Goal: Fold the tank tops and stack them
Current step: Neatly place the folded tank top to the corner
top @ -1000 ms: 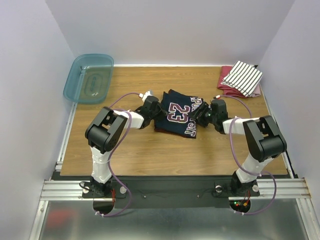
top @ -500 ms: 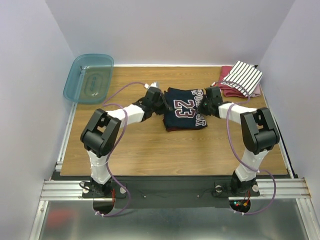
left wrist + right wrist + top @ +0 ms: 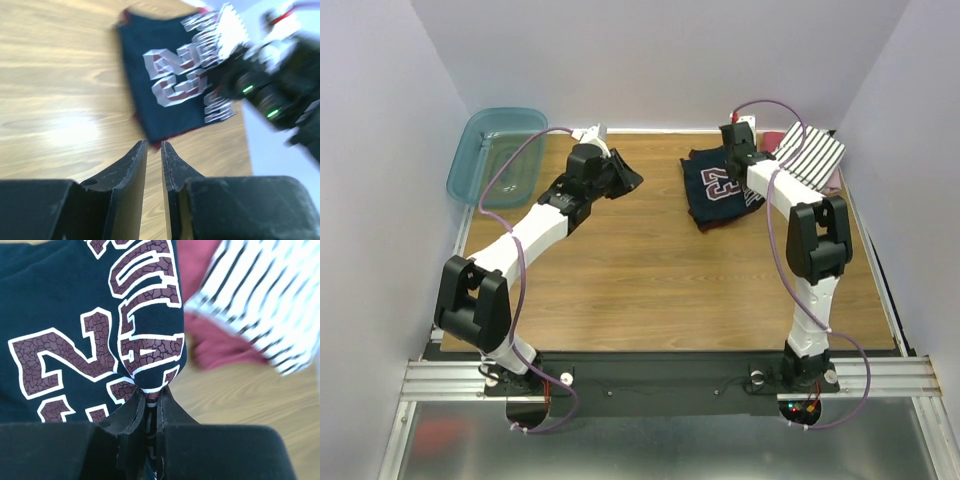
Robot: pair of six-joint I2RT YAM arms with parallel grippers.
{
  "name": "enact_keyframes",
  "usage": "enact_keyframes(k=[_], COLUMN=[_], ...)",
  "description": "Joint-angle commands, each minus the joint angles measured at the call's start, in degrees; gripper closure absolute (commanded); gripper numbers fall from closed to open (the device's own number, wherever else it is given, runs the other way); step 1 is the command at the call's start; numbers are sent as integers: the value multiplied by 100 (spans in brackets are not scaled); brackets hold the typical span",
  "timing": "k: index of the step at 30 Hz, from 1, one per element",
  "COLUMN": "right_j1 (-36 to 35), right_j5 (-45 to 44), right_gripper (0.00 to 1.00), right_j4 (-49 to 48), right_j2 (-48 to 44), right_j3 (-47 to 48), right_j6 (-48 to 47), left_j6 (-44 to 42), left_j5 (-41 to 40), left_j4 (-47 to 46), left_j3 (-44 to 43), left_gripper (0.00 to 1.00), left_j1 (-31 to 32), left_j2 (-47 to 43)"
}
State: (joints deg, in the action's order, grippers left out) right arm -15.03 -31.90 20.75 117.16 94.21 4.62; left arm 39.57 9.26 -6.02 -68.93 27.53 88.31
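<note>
Nearest us, low in the overhead frame, the wooden counter (image 3: 650, 290) shows plain boards beyond the arm bases. Farther up and left of centre, the left end effector (image 3: 154, 155) is partly open and empty, with a small gap between its fingers. It hangs well apart from the navy top (image 3: 55, 295), which lies to its right. That top, folded into a squarish bundle with no clear long axis, sits in the upper right of the overhead frame. The right end effector (image 3: 151, 402) is grasping a fold at the bundle's upper right edge, with cloth pinched between its fingers. Just beyond, to the right and slightly higher, the striped top (image 3: 260, 305) lies folded on a red cloth (image 3: 220, 347) near the far right corner. The navy top's edge is close beside it, and we cannot tell whether they touch. We judge that the coming move turns on this: the stack lies right of the grasped edge, and the right arm is by far the nearer one for drawing the bundle over onto it. A bin (image 3: 498, 155) sits at the upper left. Pale walls (image 3: 660, 60) close the counter on three sides, so there is little room past the stack.
</note>
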Motion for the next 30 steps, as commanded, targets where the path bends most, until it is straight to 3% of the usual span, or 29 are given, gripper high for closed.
enact_keyframes(k=[1, 8, 16, 24, 30], right_j1=[52, 158, 404, 782, 1247], right_j5=[-1221, -1468, -1547, -1372, -1029], right_gripper=[100, 100, 100, 100, 100], right_j4=[60, 52, 52, 52, 52], right_j2=[332, 1106, 1572, 1555, 1388], right_j3=[834, 2502, 3646, 4052, 3824], right_j6=[-1077, -1814, -2360, -2501, -2247], left_j6=[-388, -485, -530, -450, -459], left_j5=[278, 603, 849, 1043, 1087], left_j4=[198, 215, 259, 110, 92], left_j3=[292, 318, 309, 433, 433], left_gripper=[71, 72, 72, 73, 73], left_j1=[-107, -213, -248, -257, -257], left_j2=[-174, -139, 37, 169, 239])
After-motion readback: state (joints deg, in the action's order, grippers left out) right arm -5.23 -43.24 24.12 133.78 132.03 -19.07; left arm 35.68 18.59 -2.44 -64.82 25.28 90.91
